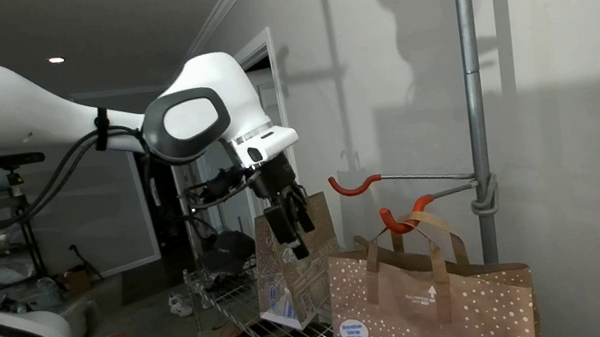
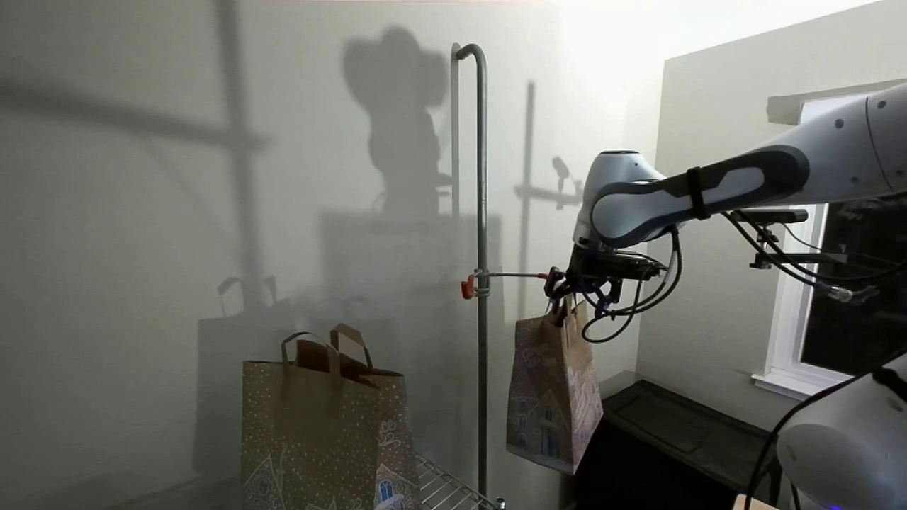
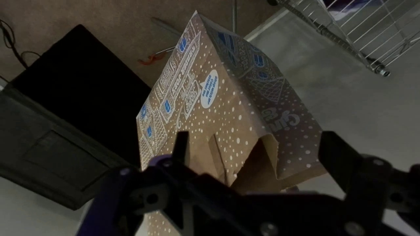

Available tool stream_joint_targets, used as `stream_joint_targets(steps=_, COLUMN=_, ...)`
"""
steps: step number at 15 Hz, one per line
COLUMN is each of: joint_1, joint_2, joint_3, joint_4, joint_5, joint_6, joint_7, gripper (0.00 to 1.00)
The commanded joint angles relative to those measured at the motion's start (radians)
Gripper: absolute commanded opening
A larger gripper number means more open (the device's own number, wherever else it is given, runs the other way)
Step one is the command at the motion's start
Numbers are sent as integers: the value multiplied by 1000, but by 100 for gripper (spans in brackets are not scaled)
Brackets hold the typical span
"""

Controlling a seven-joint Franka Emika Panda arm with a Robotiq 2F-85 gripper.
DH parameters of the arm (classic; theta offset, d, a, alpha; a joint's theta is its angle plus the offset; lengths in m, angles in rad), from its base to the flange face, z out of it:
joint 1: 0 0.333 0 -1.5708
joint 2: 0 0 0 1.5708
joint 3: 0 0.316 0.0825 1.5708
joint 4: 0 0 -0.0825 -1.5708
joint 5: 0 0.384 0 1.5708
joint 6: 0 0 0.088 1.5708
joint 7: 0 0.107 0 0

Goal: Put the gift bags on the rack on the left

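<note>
A brown gift bag [image 1: 427, 304] with white speckles hangs in the air, a handle looped at a red-orange hook; it also shows as the hanging gift bag [image 2: 545, 389]. Another gift bag [image 2: 319, 425] stands upright on the rack [image 2: 453, 489], whose wire grid [image 1: 237, 303] is seen in an exterior view. My gripper [image 2: 560, 290] is near the top of the hanging bag. In the wrist view the gripper [image 3: 256, 141] is open, its fingers wide apart, with that bag's open mouth and side beyond them. The bag's handles are partly hidden there by the gripper body.
A grey upright pole [image 2: 482, 212] carries two hooks, one of them the free orange hook [image 1: 356, 187]. A black bin [image 2: 666, 418] stands below and beside the hanging bag. A dark bag or cap [image 1: 226, 251] lies at the far end of the rack. The wall runs close behind.
</note>
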Motion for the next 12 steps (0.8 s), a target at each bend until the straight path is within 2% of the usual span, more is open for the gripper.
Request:
stream_joint_targets(steps=1, joint_1=-40, joint_2=26, joint_3=76, joint_4=76, joint_5=-85, joint_6=-51, joint_7=234, gripper=100)
stream_joint_targets(steps=6, joint_1=-32, joint_2=95, joint_3=122, joint_4=167, joint_5=-195, joint_6=-141, joint_7=460, gripper=100)
stream_joint_targets(steps=9, joint_1=-8, joint_2=141, joint_3=79, joint_4=172, joint_5=-244, joint_6=-152, joint_7=505, gripper=100)
stream_joint_targets(steps=12, joint_1=-9, joint_2=198, joint_3=18, joint_4=189, joint_5=-310, joint_6=-107, joint_7=480, gripper=100)
